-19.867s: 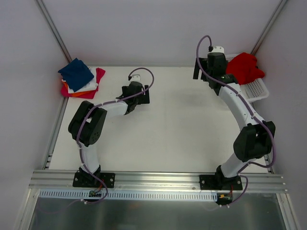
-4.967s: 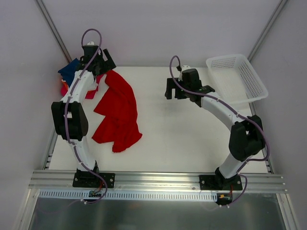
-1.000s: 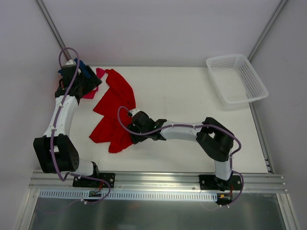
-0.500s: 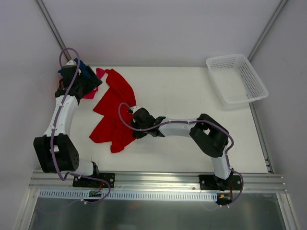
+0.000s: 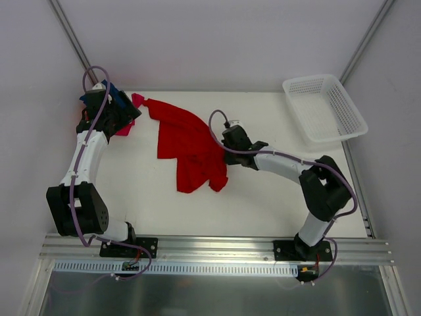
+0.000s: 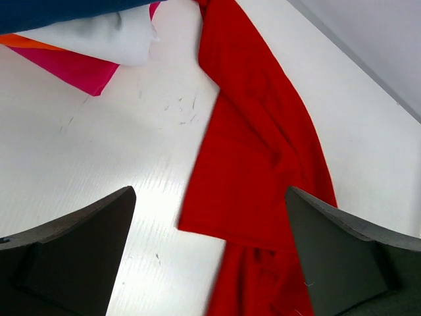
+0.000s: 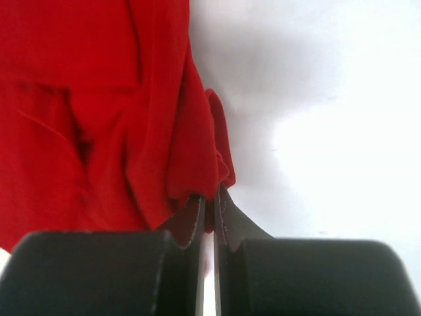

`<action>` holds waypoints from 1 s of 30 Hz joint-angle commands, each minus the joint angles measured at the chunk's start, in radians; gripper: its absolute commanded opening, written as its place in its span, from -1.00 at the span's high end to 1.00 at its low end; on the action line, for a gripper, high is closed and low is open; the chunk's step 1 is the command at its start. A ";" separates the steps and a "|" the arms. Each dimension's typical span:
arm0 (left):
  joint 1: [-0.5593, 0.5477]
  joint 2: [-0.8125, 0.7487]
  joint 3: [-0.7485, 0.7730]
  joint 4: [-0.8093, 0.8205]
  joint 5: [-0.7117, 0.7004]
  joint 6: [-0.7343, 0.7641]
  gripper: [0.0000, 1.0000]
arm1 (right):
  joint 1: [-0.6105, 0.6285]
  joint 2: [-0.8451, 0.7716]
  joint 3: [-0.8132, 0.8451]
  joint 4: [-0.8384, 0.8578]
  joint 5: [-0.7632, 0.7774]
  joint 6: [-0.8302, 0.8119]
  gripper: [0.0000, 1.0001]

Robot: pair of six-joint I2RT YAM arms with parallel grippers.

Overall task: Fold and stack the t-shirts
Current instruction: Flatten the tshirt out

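Pinching a bunched fold at the shirt's (image 5: 191, 141) right edge, the right gripper (image 7: 210, 201) has its fingers shut tight on the red cloth, low over the table (image 5: 263, 197). That hold looks meant for dragging the shirt toward the middle, where there is room to spread it flat before any fold; it is rumpled and creased now, so no fold has begun. The shirt lies as a long slanted strip from the far-left corner to the centre. Its far tip sits just beside the stack (image 6: 112, 36), though whether they touch cannot be told.

The left gripper (image 6: 207, 197) hangs above that far end with its fingers spread wide and nothing between them. It seems placed there to take the shirt's other end, or to keep the stack from being pulled along. The stack shows navy on top, then white, orange and magenta, and rests in the far-left corner, probably to receive the red shirt once it is folded.

The table is white and matte, with a few faint scuffs near the stack. A basket (image 5: 309, 139) sits at the far right, well apart from the shirt. Pale walls close in the space, and a metal rail (image 5: 217, 247) runs along the near edge.
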State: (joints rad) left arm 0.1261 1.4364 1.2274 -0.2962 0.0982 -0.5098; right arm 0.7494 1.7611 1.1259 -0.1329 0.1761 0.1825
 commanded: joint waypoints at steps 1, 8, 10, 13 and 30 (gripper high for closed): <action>0.004 -0.005 -0.002 0.014 0.017 0.005 -0.98 | -0.040 -0.106 0.000 -0.056 0.121 0.006 0.99; 0.004 -0.007 -0.006 0.014 0.029 -0.001 -0.98 | -0.182 -0.157 0.029 -0.088 0.160 0.002 0.99; -0.012 0.004 -0.011 0.017 0.038 -0.007 -0.98 | -0.221 -0.146 0.063 -0.105 0.137 -0.003 0.99; -0.075 0.022 -0.026 0.025 0.034 -0.006 -0.98 | -0.240 -0.118 0.115 -0.122 0.122 -0.024 0.99; -0.388 0.289 -0.206 0.172 0.101 -0.165 -0.98 | -0.240 -0.074 0.164 -0.136 0.091 -0.044 0.99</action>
State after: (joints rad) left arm -0.2531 1.7123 1.0397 -0.1963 0.1612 -0.6201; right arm 0.5076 1.6901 1.2510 -0.2691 0.2733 0.1505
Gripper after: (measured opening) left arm 0.990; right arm 0.034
